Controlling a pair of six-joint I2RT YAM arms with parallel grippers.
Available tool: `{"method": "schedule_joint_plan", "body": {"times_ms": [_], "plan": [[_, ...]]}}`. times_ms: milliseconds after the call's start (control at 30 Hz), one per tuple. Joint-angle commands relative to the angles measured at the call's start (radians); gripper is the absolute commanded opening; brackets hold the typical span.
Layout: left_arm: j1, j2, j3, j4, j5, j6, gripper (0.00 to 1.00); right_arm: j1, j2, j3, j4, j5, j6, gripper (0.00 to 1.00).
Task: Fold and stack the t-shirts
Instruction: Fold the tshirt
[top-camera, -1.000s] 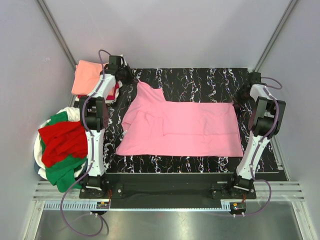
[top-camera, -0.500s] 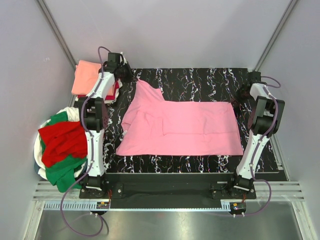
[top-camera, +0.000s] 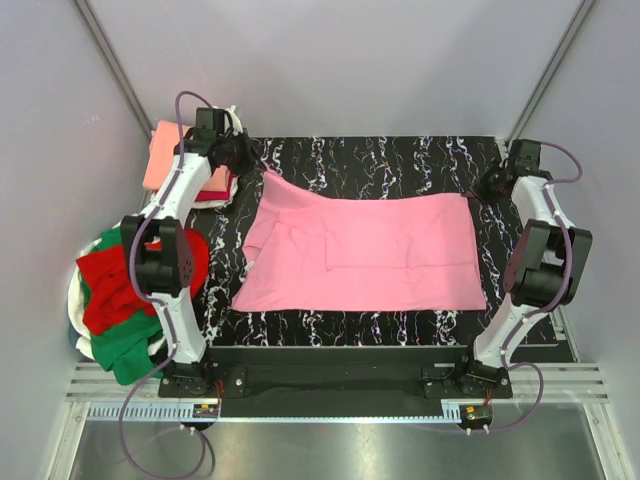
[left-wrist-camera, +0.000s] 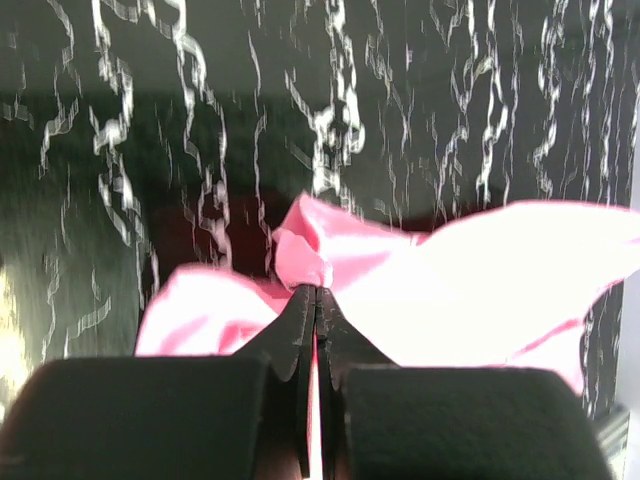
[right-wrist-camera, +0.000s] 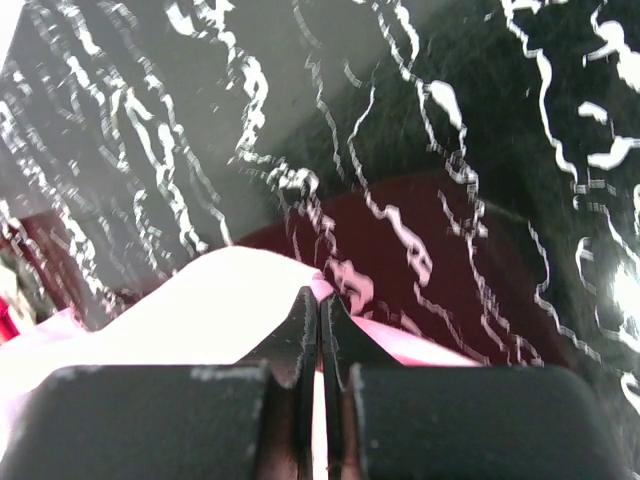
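Overhead, bubblegum-pink cloth t-shirt (top-camera: 370, 250) spread on black marbled counter (top-camera: 400, 160), wrist views alone resolving left hand (left-wrist-camera: 316, 296) and right hand (right-wrist-camera: 319, 302), each pinched shut on a far corner.

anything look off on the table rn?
The pink t-shirt lies askew: its left side is bunched into folds, its right side flat. The left end effector and right end effector are each shut on a far corner. Left of the black mat, the red, green and white heap sprawls unfolded.
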Motion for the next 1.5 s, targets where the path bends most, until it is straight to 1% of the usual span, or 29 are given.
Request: {"method": "schedule_joint_plan", "body": {"times_ms": [0, 67, 133, 233, 400, 533, 733, 967, 1133, 1167, 1200, 1233, 1267, 1300, 1333, 1367, 1400, 1467], "plan": [[-0.004, -0.148, -0.109, 0.009, 0.012, 0.053, 0.00, -0.012, -0.094, -0.095, 0.056, -0.030, -0.023, 0.00], [-0.004, -0.197, -0.196, 0.011, 0.001, 0.059, 0.00, -0.015, -0.132, -0.137, 0.061, -0.021, -0.023, 0.00], [-0.006, -0.277, -0.258, 0.011, -0.013, 0.068, 0.00, -0.018, -0.155, -0.198, 0.067, -0.012, -0.021, 0.00], [-0.004, -0.382, -0.395, 0.004, -0.037, 0.079, 0.00, -0.035, -0.197, -0.268, 0.072, 0.013, -0.018, 0.00], [-0.004, -0.557, -0.526, -0.043, -0.073, 0.097, 0.00, -0.090, -0.260, -0.343, 0.068, 0.044, -0.015, 0.00], [-0.004, -0.646, -0.627, -0.069, -0.081, 0.088, 0.00, -0.115, -0.295, -0.369, 0.053, 0.073, 0.003, 0.00], [-0.004, -0.746, -0.748, -0.097, -0.100, 0.087, 0.00, -0.125, -0.326, -0.403, 0.036, 0.105, 0.017, 0.00], [-0.004, -0.815, -0.825, -0.126, -0.111, 0.097, 0.00, -0.127, -0.353, -0.461, 0.024, 0.117, 0.023, 0.00], [-0.004, -0.869, -0.865, -0.180, -0.113, 0.084, 0.00, -0.135, -0.416, -0.556, 0.012, 0.194, 0.074, 0.00], [-0.004, -0.877, -0.873, -0.201, -0.114, 0.079, 0.00, -0.141, -0.433, -0.574, 0.013, 0.206, 0.086, 0.02], [-0.004, -0.901, -0.885, -0.233, -0.110, 0.065, 0.08, -0.156, -0.441, -0.612, 0.021, 0.205, 0.115, 0.23], [-0.006, -0.915, -0.916, -0.247, -0.099, 0.062, 0.19, -0.162, -0.447, -0.630, 0.027, 0.202, 0.127, 0.50], [-0.006, -0.929, -0.930, -0.261, -0.096, 0.062, 0.27, -0.168, -0.461, -0.645, 0.032, 0.212, 0.156, 0.68], [-0.006, -0.952, -0.945, -0.284, -0.088, 0.068, 0.41, -0.176, -0.467, -0.668, 0.044, 0.212, 0.167, 0.79], [-0.006, -0.961, -0.960, -0.299, -0.103, 0.073, 0.47, -0.182, -0.474, -0.676, 0.050, 0.212, 0.176, 0.92], [-0.006, -0.967, -0.957, -0.313, -0.113, 0.073, 0.53, -0.184, -0.490, -0.679, 0.052, 0.229, 0.187, 0.96], [-0.006, -0.978, -0.954, -0.328, -0.117, 0.077, 0.58, -0.184, -0.504, -0.677, 0.055, 0.231, 0.205, 0.97], [-0.006, -0.987, -0.928, -0.325, -0.136, 0.077, 0.60, -0.182, -0.546, -0.667, 0.059, 0.223, 0.233, 0.98]]}}
